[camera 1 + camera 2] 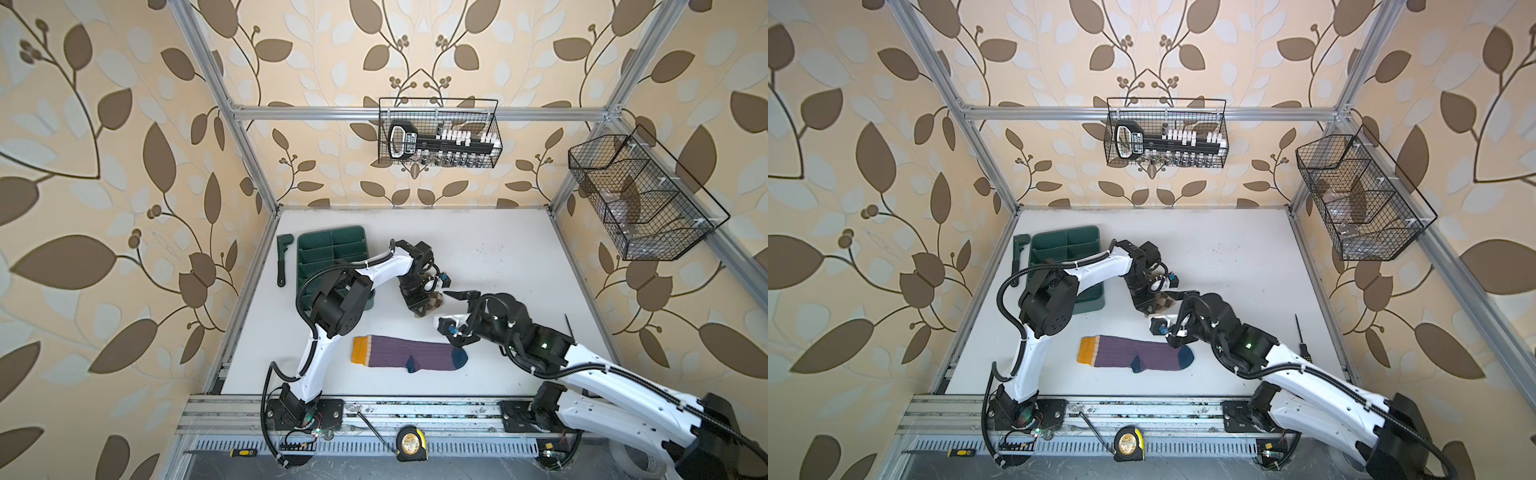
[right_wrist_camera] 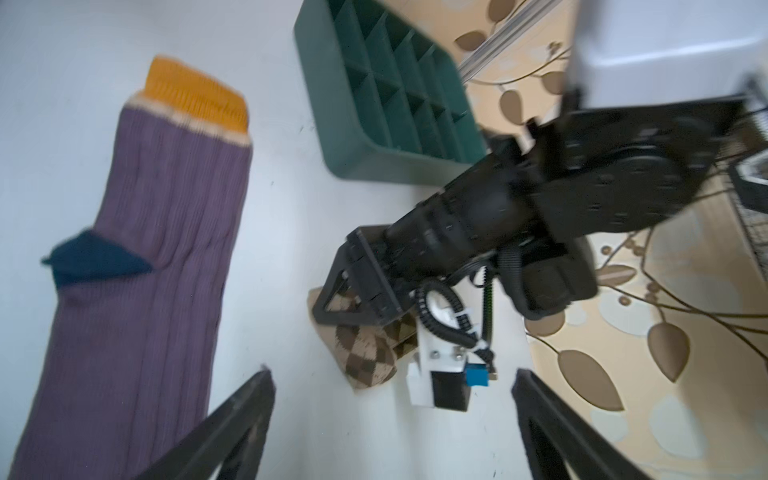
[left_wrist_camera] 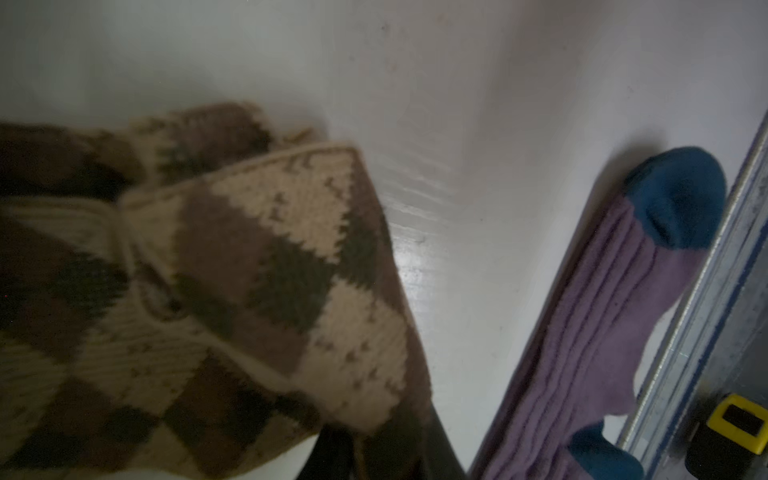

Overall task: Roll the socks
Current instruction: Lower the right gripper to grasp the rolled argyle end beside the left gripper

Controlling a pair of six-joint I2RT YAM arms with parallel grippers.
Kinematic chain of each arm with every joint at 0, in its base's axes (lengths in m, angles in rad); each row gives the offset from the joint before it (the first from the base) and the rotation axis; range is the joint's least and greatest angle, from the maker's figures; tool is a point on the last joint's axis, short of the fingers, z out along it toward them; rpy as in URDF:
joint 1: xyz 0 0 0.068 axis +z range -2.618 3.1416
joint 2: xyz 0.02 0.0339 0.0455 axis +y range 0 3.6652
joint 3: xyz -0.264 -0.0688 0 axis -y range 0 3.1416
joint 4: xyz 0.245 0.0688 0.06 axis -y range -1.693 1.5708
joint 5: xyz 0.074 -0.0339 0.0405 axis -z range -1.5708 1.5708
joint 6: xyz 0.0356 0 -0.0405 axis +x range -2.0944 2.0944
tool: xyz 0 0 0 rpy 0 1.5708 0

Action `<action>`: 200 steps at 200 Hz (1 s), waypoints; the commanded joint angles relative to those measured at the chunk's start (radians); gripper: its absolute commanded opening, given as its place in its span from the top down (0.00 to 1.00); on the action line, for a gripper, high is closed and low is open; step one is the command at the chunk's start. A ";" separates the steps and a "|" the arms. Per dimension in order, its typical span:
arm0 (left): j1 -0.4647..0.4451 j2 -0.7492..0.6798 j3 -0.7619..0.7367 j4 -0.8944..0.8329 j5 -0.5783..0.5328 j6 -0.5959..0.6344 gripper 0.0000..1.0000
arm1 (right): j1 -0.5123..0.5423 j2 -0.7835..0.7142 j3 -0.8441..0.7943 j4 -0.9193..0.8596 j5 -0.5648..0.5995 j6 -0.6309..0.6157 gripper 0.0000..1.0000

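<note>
We find the beige argyle sock [image 1: 434, 302] bunched into a loose roll near the middle of the tabletop [image 1: 519, 257]. The left jaws are down on it and nearly pressed together, pinching a fold of the knit. In the left wrist view the argyle sock [image 3: 270, 270] fills the lower left of the frame, and its outer layer looks slack rather than tight. The right jaws stand spread wide with nothing between them, just beside the argyle sock on the side away from the green tray [image 1: 328, 249]. The right wrist view shows their fingers [image 2: 232, 424] apart and aimed at the argyle sock [image 2: 368, 357]. The purple sock [image 1: 409, 351] lies flat and unrolled nearer the front rail [image 1: 374, 409], apart from the other sock, with its yellow cuff toward the left arm's base. The main risk, as we judge it, is that the roll springs open. The knit looks thick and elastic, so if the left jaws let go before the right jaws have the whole roll, the layers would unwind. The right fingers might also catch only the outer flap and drag it, or knock against the left jaws, since the two are so close. The purple sock is not yet begun.
</note>
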 commanded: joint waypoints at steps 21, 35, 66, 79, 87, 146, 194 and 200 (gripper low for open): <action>0.004 0.064 -0.023 -0.062 -0.006 -0.026 0.79 | 0.046 0.280 0.073 -0.043 0.178 -0.134 0.24; 0.004 0.058 -0.029 -0.056 -0.004 -0.026 0.79 | 0.042 0.369 0.099 0.010 0.195 -0.152 0.26; 0.004 0.043 -0.047 -0.042 -0.004 -0.029 0.79 | -0.005 0.493 0.118 0.170 0.193 -0.176 0.28; 0.005 0.039 -0.052 -0.036 -0.006 -0.030 0.79 | -0.021 0.528 0.123 0.213 0.194 -0.193 0.28; 0.006 0.038 -0.054 -0.035 -0.005 -0.029 0.79 | -0.030 0.548 0.128 0.221 0.193 -0.204 0.28; 0.006 0.029 -0.050 -0.028 -0.003 -0.031 0.78 | -0.075 0.675 0.181 0.216 0.160 -0.259 0.43; 0.006 -0.035 -0.062 0.032 -0.045 -0.058 0.63 | -0.068 0.718 0.222 0.073 0.144 -0.219 0.82; 0.006 -0.053 -0.073 0.055 -0.073 -0.065 0.61 | -0.070 0.723 0.226 0.056 0.139 -0.207 0.86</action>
